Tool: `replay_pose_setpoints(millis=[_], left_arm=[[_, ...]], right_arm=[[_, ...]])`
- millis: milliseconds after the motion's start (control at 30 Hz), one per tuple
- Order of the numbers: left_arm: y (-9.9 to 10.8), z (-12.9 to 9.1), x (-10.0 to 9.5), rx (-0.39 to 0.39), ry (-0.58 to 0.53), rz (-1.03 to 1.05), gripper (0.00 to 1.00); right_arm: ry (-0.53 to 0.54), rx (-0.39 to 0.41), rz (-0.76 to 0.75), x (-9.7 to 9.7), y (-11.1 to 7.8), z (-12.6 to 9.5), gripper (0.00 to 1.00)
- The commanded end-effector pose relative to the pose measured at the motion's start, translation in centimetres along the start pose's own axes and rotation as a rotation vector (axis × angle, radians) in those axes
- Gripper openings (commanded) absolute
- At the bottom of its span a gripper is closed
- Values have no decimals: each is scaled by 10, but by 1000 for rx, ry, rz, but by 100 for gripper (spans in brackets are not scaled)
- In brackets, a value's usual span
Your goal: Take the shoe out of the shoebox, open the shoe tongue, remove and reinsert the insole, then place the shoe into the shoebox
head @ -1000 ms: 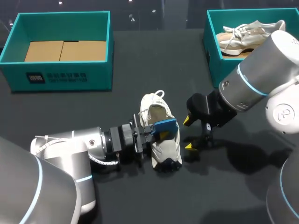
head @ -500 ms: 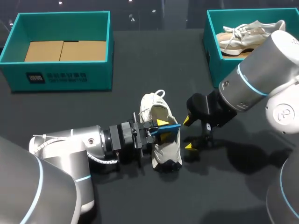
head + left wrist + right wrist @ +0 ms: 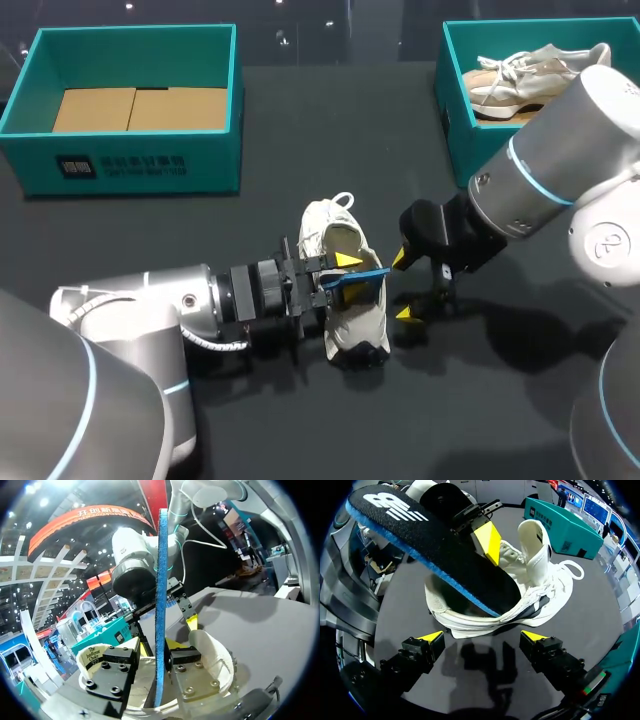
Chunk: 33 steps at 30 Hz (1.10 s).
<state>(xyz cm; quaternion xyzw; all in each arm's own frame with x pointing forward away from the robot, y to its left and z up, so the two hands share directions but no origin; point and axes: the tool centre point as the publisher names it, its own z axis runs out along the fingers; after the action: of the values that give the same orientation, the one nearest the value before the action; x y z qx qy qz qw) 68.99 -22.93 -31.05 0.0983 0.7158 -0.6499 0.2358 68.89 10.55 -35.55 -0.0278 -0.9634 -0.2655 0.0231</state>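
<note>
The white sneaker (image 3: 362, 322) is out of its box and stands on the table, its opening right under my left claw (image 3: 160, 655), with the tongue (image 3: 532, 535) lifted clear. That claw is pinched on the blue-edged insole (image 3: 161, 580), held on edge, one end dipped into the shoe and the rest sticking out past the fingertips. My right claw (image 3: 484, 640) hangs wide and empty, the sneaker's side just ahead of it. I judge the insole step half done: it is not yet seated flat, and after that the sneaker must go into the teal shoebox (image 3: 130, 160), well apart from both claws.
</note>
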Motion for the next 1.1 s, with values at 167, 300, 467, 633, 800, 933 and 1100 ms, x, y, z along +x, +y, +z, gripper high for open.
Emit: replay_pose_setpoints(millis=[167,300,467,633,800,933,1100], left_arm=[[-14,-2,5,-26,45,24,20],[-8,-1,6,-23,54,52,0],[4,1,7,-25,73,79,0],[18,2,4,-39,81,106,0],[32,4,-1,-83,87,107,0],[40,7,-4,-111,91,107,0],[41,7,-3,-126,97,110,0]], right_arm=[[-1,0,0,0,0,1,100],[-1,0,0,0,0,1,100],[-1,0,0,0,0,1,100],[-1,0,0,0,0,1,100],[-1,0,0,0,0,1,100],[-1,0,0,0,0,1,100],[-1,0,0,0,0,1,100]])
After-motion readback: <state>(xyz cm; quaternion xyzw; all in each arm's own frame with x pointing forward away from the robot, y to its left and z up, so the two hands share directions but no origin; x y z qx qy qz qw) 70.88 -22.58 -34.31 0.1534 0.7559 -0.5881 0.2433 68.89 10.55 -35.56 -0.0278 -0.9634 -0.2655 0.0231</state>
